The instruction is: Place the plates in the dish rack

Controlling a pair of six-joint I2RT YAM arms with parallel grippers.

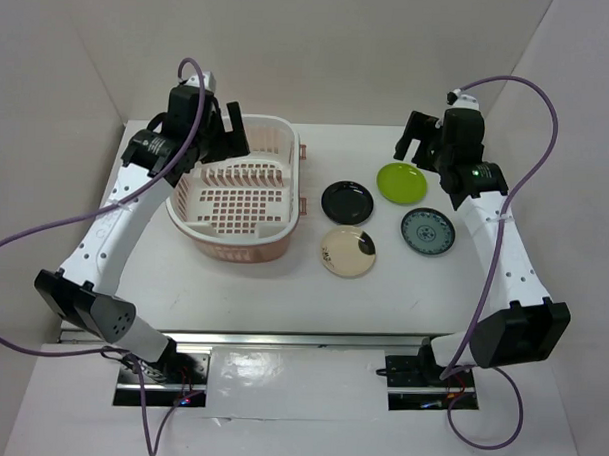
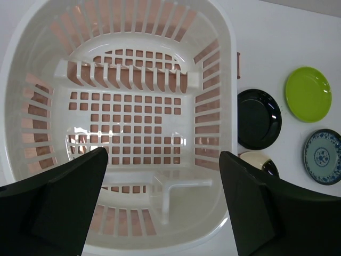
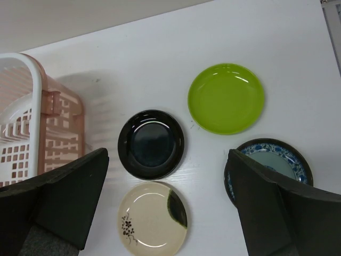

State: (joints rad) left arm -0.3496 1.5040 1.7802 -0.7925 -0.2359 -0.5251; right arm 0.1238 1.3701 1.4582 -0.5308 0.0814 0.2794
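I'm hovering left gripper [image 2: 162,154], right gripper [image 3: 168,154], both spread empty.
Flat glossy black round plate [image 3: 152,144] could be slipping when pinched.

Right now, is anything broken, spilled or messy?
No, nothing stands out. The green plate, black plate, cream plate and blue plate lie flat on the table, and the dish rack stands upright.

Robot lab test cell. Plain white panel walls [image 1: 341,49] box in a white table [image 1: 282,297] (at 9, 12 and 3 o'clock). The left arm [image 1: 109,236] and right arm [image 1: 499,245] mount on an aluminium rail [image 1: 301,340] at 6 o'clock. Purple cables [image 1: 534,106] loop loose, and there's exposed wiring [image 1: 179,389] at the bases.
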